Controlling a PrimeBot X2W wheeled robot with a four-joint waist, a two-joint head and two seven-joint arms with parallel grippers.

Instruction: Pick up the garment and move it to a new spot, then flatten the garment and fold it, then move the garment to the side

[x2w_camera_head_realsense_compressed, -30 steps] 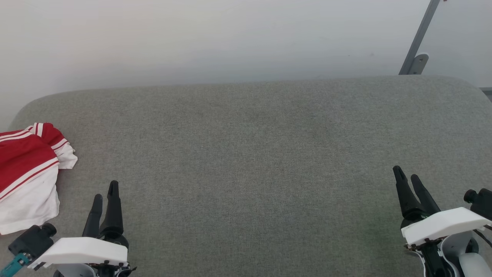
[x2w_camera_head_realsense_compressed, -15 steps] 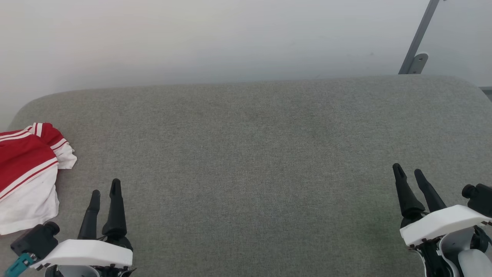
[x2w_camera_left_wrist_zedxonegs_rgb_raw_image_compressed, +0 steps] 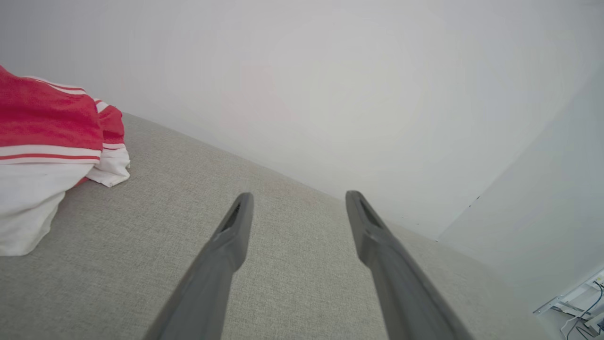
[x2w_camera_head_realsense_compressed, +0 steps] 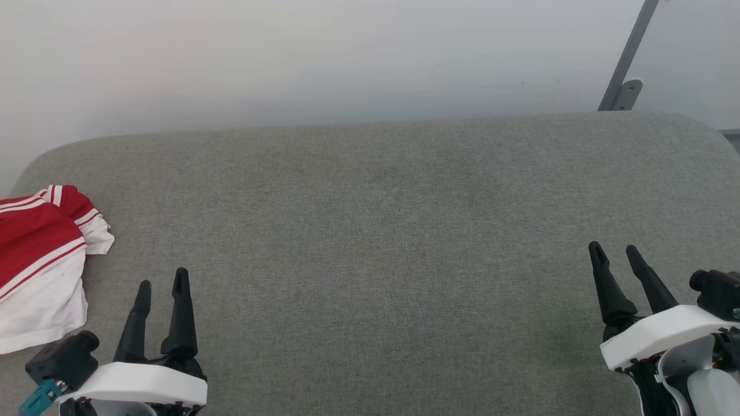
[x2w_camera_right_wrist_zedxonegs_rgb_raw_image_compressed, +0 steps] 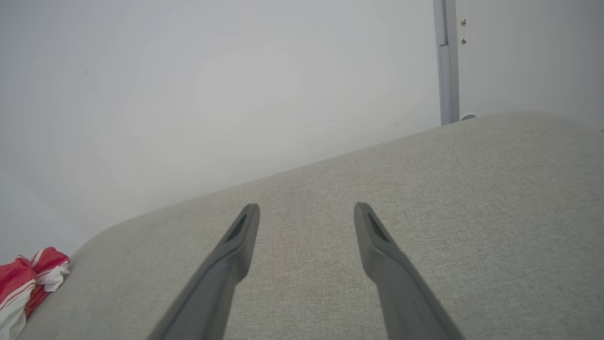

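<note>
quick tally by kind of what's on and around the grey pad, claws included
garment: 1, bunched up at the pad's left end
claws: 2, left claw and right claw, both open and empty
grey pad: 1
metal post: 1, behind the pad's right end
total: 5

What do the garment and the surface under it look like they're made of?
garment: soft cloth, matte red and white, possibly a knit. It lies bunched in limp folds with no shine.
surface: grey woven upholstery, matte. The flecked weave is visible, and the rounded edges suggest padding.
</note>
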